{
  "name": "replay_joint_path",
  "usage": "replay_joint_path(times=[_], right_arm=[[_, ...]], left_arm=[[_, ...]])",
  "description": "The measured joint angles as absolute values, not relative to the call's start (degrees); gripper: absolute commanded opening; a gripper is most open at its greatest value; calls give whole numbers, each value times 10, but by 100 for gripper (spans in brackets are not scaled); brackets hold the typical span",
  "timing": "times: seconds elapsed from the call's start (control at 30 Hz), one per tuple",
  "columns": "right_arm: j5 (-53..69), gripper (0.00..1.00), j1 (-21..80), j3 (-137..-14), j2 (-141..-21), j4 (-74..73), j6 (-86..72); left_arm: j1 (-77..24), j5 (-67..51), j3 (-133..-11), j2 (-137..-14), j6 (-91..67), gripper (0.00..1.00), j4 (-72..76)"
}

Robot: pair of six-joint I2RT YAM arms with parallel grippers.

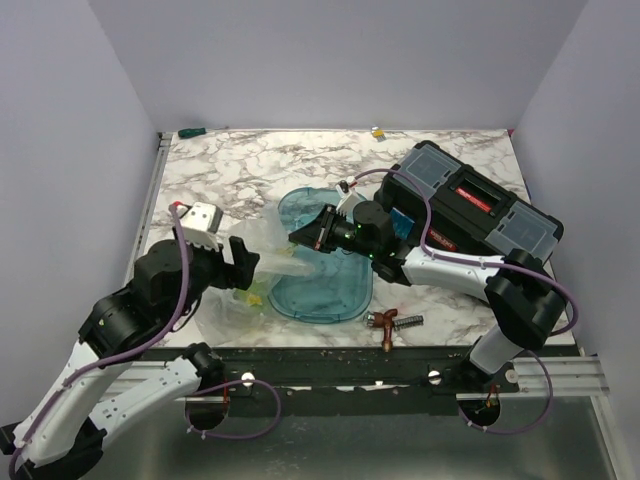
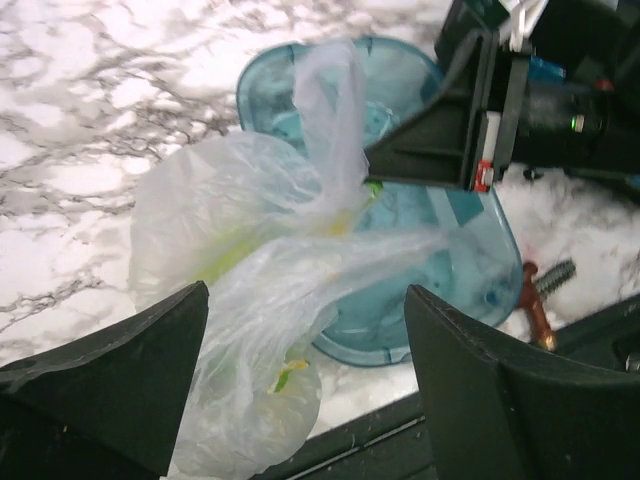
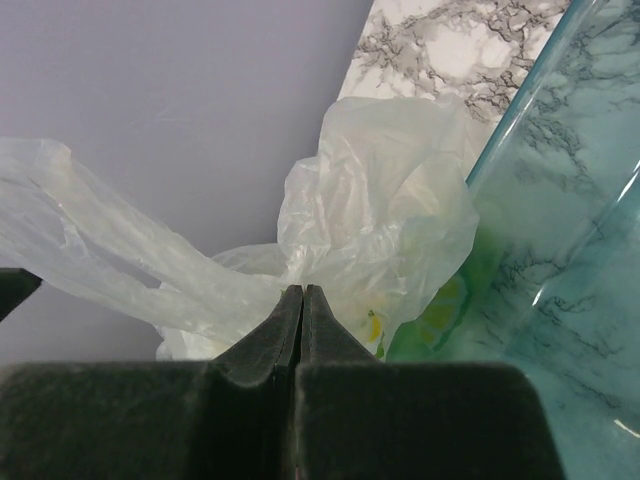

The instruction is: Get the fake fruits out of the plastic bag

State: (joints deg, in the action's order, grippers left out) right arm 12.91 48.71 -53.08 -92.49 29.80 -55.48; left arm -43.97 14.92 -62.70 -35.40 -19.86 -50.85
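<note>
Crinkled clear film, the bag (image 2: 220, 200) lies at the tray's (image 1: 345, 288) nine-o'clock rim in the top view, its long axis running eight to two, fruits (image 2: 285, 376) low inside. The right gripper (image 3: 302, 295) pinches the bag's two-o'clock end. The left gripper (image 2: 300, 300) hangs spread above it, nearer the fruits.

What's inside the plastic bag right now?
Through the plastic bag only blurred yellow and green patches show, presumably the fake fruits. Their count and shapes are hidden by the folds. The right gripper pinches the film.
</note>
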Motion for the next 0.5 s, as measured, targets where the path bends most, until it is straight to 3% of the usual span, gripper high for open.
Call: replay_joint_path(times=[0.13,0.33,0.5], right_arm=[[129,1,487,-531,-925,294,-554],[129,1,491,-531,-925,294,-555],[128,1,500,-537,-925,284,-555]], left_arm=[[-440,179,-628,-333,-208,80,-489],[-463,88,-618,-385,-162,89,-459],[-618,252,-619,-512,-128,91,-476]])
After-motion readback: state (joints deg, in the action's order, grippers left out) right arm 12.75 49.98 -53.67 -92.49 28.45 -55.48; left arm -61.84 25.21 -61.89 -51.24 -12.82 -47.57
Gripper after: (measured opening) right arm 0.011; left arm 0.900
